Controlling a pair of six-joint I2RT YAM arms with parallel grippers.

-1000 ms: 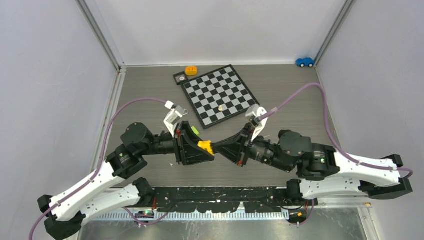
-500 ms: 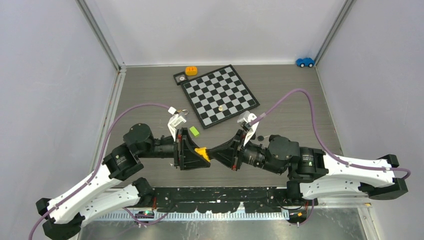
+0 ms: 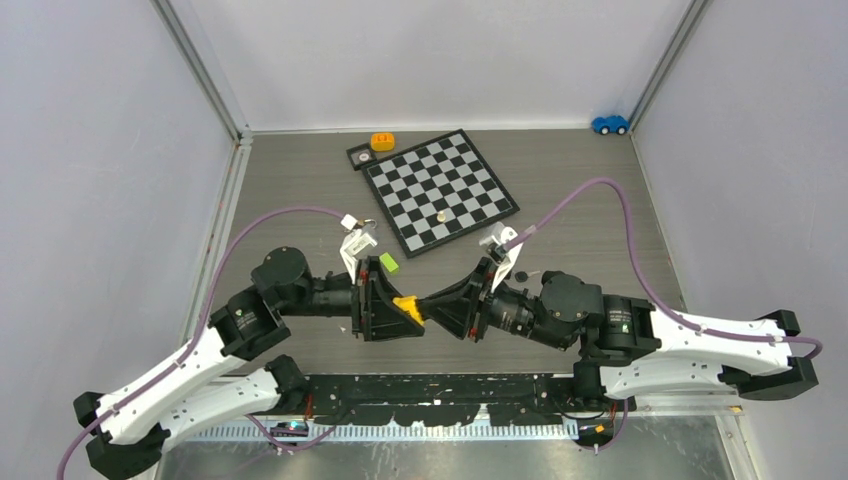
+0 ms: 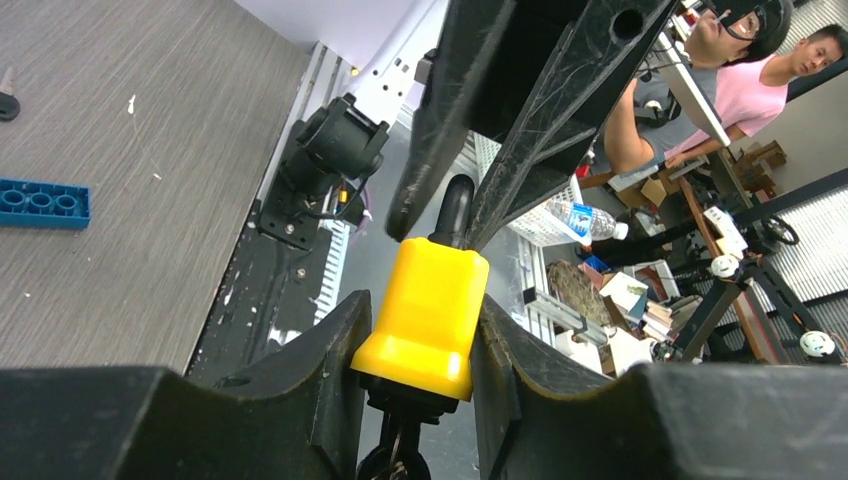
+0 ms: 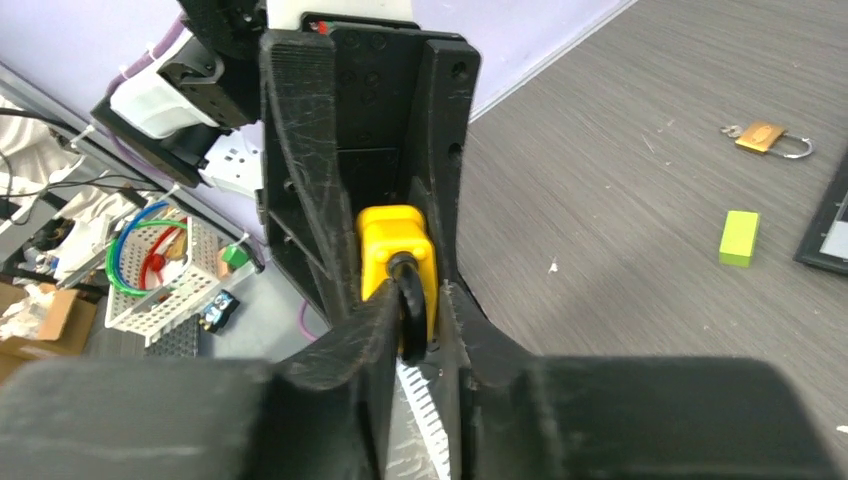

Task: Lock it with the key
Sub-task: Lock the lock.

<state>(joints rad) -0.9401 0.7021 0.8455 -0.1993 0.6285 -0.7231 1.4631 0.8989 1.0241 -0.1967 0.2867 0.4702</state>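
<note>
Left pincer (image 4: 418, 318) clamps the chunky yellow plastic-cased padlock (image 5: 392, 238) above the grey wood-grain counter (image 3: 300, 170), probably steadying it so the right pincer (image 5: 415, 300) can turn its black-headed key (image 4: 452, 205). That pincer straddles the key's head narrowly, and whether it grips cannot be told. The small key (image 4: 397, 452) seems to stick out of the lock's end toward that pincer, its dark head half-hidden.

Both arms are folded in high over the desk (image 3: 300, 180), the left arm (image 3: 195, 365) and the right arm (image 3: 700, 345) with wrists levelled toward each other. The claws meet tip to tip at centre. The left claw (image 3: 407, 309) is clamped on the yellow padlock (image 4: 425, 315). The right claw (image 3: 428, 302) is narrow, its fingers (image 5: 372, 325) straddling the key's head; whether they pinch it, I can't tell.
</note>
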